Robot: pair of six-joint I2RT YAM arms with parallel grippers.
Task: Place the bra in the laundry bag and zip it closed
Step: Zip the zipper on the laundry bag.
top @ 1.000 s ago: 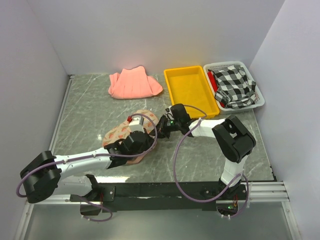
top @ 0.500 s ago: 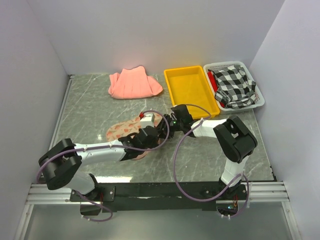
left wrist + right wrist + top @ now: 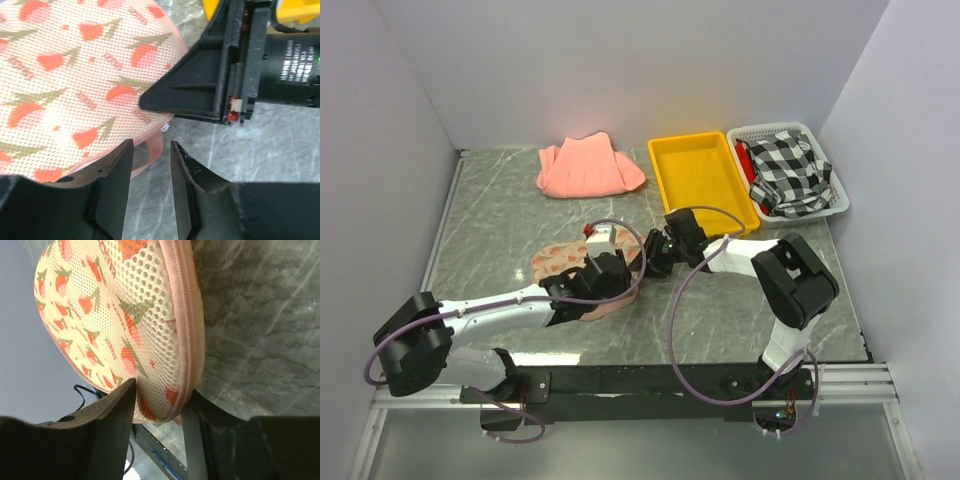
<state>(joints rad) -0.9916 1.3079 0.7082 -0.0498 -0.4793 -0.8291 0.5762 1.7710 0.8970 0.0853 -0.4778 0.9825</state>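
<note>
The left hand (image 3: 620, 268) lay low over the grey marbled tabletop (image 3: 500, 220), reaching in from the near left. Its jaws were parted and gripped nothing. In its wrist view a narrow pink strip (image 3: 156, 144) of the bag's edging ran loosely through the gap between the fingers (image 3: 112, 175). The laundry bag (image 3: 558, 262) lay flat on the tabletop under and just left of this hand. Its beige mesh with red-orange prints (image 3: 65, 75) filled the space ahead of the fingers.

Just right of the left hand, tip to tip with it, sat the right hand (image 3: 653, 255), also down at the tabletop. Seen from the left wrist, one of its black fingers (image 3: 190, 90) pressed its point against the bag's rounded rim. In its own view the right hand (image 3: 160, 390) was gripping, its jaws closed on the bag's rounded end (image 3: 115, 305). That end sat pinched between them. The pink zip (image 3: 182, 305) ran closed along the stretch of rim that showed.

Well beyond both hands, towards the back wall, lay a folded salmon-pink cloth (image 3: 588, 167). Beyond and right of the right hand stood a yellow tray (image 3: 672, 190). Touching its right side was a white basket (image 3: 838, 205), which held a black-and-white checked cloth (image 3: 790, 172).
</note>
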